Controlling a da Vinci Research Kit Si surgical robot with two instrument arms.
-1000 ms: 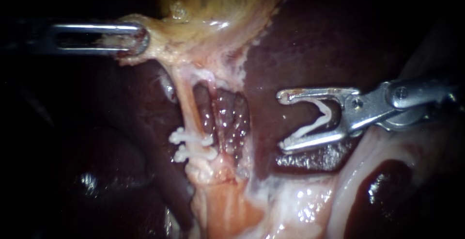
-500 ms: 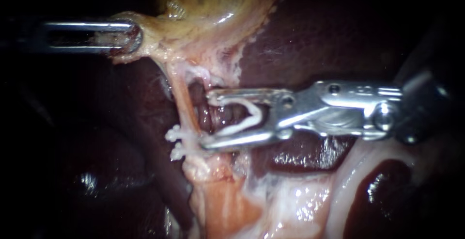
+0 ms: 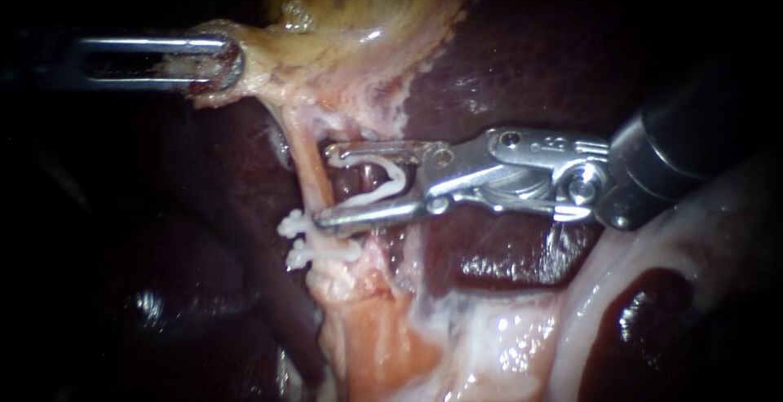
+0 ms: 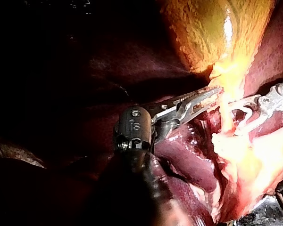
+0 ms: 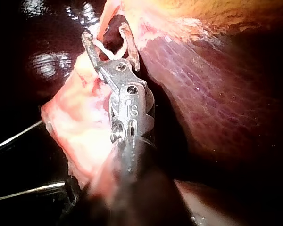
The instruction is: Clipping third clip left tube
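Placing step in hand, to judge from the position: third clip brought to the tube, not yet squeezed.

With the right instrument [image 3: 325, 188], carrying an open white clip [image 3: 395, 178] between jaws set wide, both jaws touching it. Meeting the left tube [image 3: 302, 153] just at the tips of these jaws. Cannot tell surely whether fully inside the mouth of the clip or only against it.

Just beyond the lower jaw tip, on the same tube, two clips [image 3: 318, 247] in place, close together.

With the left instrument [image 3: 220, 64], well apart from the right one, gripping the edge of the gallbladder [image 3: 367, 2] in closed jaws and, as it seems, holding the tube taut. Behind the right instrument, dark liver [image 3: 522, 68].

For the next move, probably: push the open clip a little more across the tube, until the tips show past its far side. Stay clear of the two clips beside the lower jaw. Only then squeeze. Better not to close early, so as not to catch only part of the tube.
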